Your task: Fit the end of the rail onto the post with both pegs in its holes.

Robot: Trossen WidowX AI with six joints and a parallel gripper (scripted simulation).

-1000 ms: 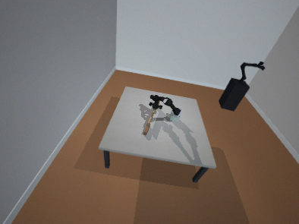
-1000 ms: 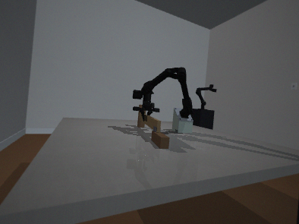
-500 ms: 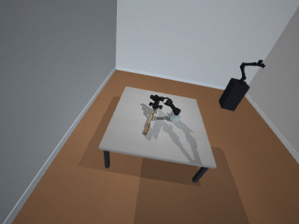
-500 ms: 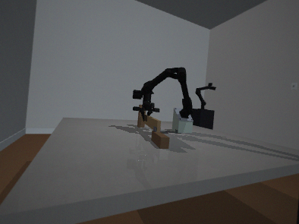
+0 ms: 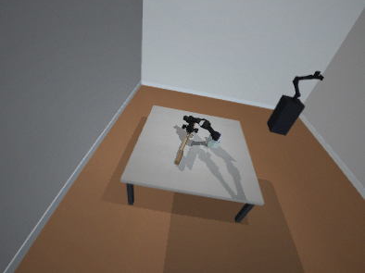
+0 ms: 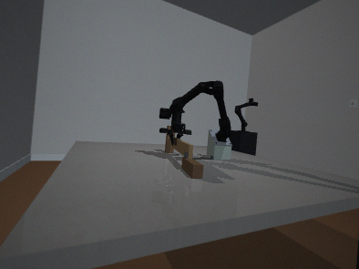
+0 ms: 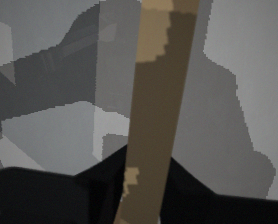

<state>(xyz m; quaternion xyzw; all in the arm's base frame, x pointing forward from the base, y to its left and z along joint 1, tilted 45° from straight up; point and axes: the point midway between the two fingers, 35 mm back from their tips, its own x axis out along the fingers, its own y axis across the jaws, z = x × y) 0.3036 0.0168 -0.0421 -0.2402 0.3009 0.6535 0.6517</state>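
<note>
Wrist view gives us only the rail [image 7: 160, 115], a tan plank streaked with shadow. Outside, we see the end effector [image 6: 172, 135] pinching it above the desk [image 6: 137, 186], beside the post [image 6: 169, 144].

Arm: I rise from my base at right of centre in the exterior view, arch up and over to the left, then drop my wrist straight down.
Wrist: vertical, fingers pointing at the table.
Gripper [image 6: 172, 136]: my jaws are clamped on the rail [image 7: 155, 125], near its upper end.
Wrist view: my dark finger bodies fill the lower edge of the frame, either side of the rail.
</note>
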